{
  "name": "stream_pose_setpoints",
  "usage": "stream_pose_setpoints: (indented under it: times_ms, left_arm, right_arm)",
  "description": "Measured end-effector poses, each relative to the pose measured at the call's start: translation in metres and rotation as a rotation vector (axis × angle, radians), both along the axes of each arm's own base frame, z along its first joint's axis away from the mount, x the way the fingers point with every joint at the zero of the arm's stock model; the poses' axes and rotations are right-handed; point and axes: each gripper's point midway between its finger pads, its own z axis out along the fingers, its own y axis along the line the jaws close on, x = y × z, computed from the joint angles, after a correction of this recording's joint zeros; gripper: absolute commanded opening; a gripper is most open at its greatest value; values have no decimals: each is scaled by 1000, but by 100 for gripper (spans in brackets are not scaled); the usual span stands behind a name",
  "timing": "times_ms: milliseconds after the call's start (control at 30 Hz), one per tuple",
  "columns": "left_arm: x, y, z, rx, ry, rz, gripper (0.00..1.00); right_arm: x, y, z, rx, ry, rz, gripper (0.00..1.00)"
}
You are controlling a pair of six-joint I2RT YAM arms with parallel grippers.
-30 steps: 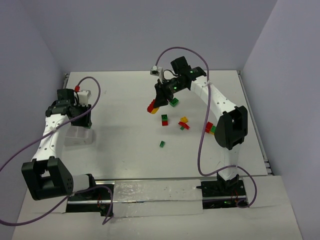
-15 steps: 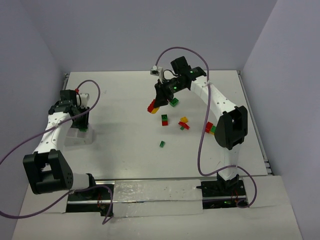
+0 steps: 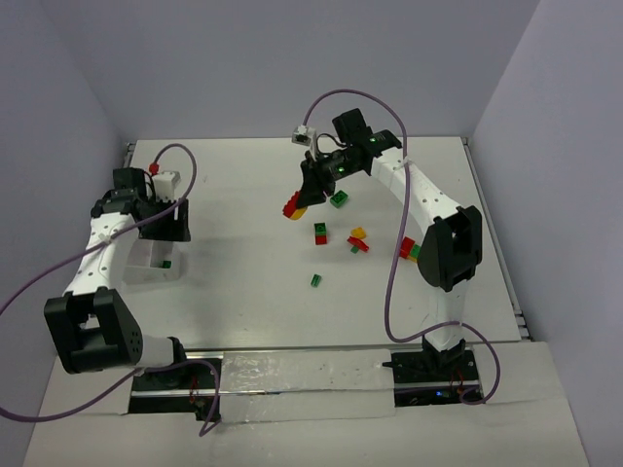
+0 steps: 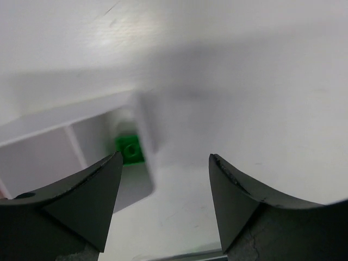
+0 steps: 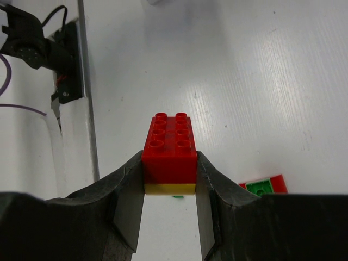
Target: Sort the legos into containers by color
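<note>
While the right gripper [image 5: 169, 163] clamps a red-and-yellow stack [image 5: 169, 142] between its two fingers, the left gripper [image 4: 163, 160] hangs with its jaws apart and nothing between them.

From the right wrist, the stack is a red eight-stud brick sitting on a thinner yellow one. Its studs face the camera and a finger presses flat against each side. It is held above the white table [image 5: 244, 81]. Below it a green-on-red piece [image 5: 262, 186] shows past the right finger.

From overhead, the right gripper [image 3: 304, 195] carries the stack [image 3: 292, 207] over the far middle of the table [image 3: 243, 185]. The loose legos lie close by on the right half:
- A far green brick [image 3: 339, 198] sits just beside the gripper.
- A green-and-red pair [image 3: 320, 233] lies a little nearer.
- A yellow-and-red cluster [image 3: 358, 239] lies to its right.
- A small green brick [image 3: 316, 280] lies nearest the arm bases.
- A red-and-green pair [image 3: 409, 249] is next to the right arm.

The left gripper [image 3: 178, 222] hovers at the far right corner of a white divided container [image 3: 136, 275] on the left side of the table. A boxed green brick [image 3: 167, 263] lies in the container's right-hand compartment. The left wrist camera shows that brick [image 4: 129, 148] tucked into the compartment's corner against the container wall [image 4: 145, 128]. It sits just past the left fingertip and is not touched by either finger.
</note>
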Motion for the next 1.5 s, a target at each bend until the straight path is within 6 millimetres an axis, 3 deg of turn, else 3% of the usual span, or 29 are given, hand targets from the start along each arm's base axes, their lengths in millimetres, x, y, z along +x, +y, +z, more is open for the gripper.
stream_pose_setpoints:
  times_ms: [100,300,400,600,833,1500]
  left_arm:
    - [16,-37,35,-181,-114,-107,74]
    - [47,-130,141,-577,-356,-383,74]
    - [43,-167,164,-715,-370,-508,75]
    - [32,-216,170,-869,-274,-666,76]
    - [24,-244,175,-890,-247,-782,76]
    - [13,-253,154,-815,-202,-914,69]
  right_arm:
    - [2,7,9,52,-4,11,0]
    - [2,19,26,145,14,29,0]
    - [-2,24,33,179,25,49,0]
    - [-13,34,42,219,38,96,0]
    - [-25,45,44,226,43,136,0]
    - [-25,50,55,250,45,135,2]
